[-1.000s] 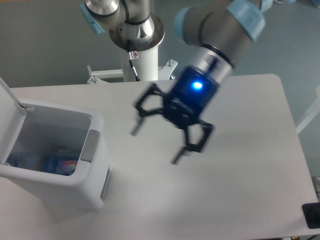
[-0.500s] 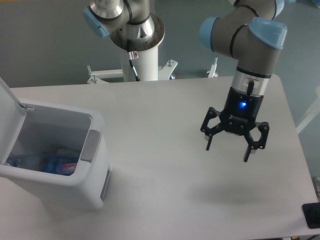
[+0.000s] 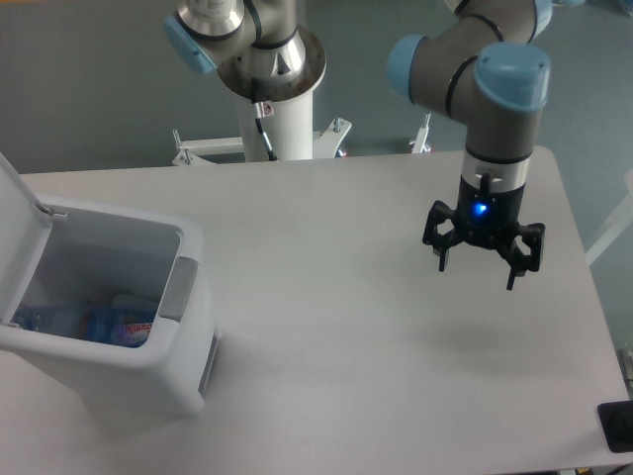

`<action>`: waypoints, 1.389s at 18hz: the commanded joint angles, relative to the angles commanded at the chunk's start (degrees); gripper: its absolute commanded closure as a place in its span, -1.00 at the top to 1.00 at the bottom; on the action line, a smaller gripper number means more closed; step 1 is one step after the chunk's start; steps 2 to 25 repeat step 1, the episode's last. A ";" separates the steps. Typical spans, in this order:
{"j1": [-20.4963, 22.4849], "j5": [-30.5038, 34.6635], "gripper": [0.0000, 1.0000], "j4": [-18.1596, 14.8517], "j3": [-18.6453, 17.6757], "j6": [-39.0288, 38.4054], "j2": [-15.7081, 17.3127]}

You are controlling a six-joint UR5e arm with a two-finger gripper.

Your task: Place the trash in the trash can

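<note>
The white boxy trash can (image 3: pixel 183 371) stands at the table's front left with its flip lid (image 3: pixel 18 223) swung up and open. Inside it lies the clear water bottle with a purple-pink label (image 3: pixel 114 325). The crumpled wrapper is not clearly visible. My gripper (image 3: pixel 478 275) hangs open and empty above the right side of the table, far from the can, with a blue light lit on its body.
The robot's base column (image 3: pixel 275 99) stands behind the table's far edge. A dark object (image 3: pixel 615 426) sits at the table's front right corner. The table's right edge (image 3: pixel 584 267) is close to my gripper.
My gripper has moved from the middle of the table to the right side, then a little further right and away. It stays open and empty. The can has not moved.
</note>
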 joint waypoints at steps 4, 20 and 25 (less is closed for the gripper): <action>0.00 0.62 1.00 0.00 -0.44 0.09 0.00; 0.00 0.62 1.00 0.00 -0.44 0.09 0.00; 0.00 0.62 1.00 0.00 -0.44 0.09 0.00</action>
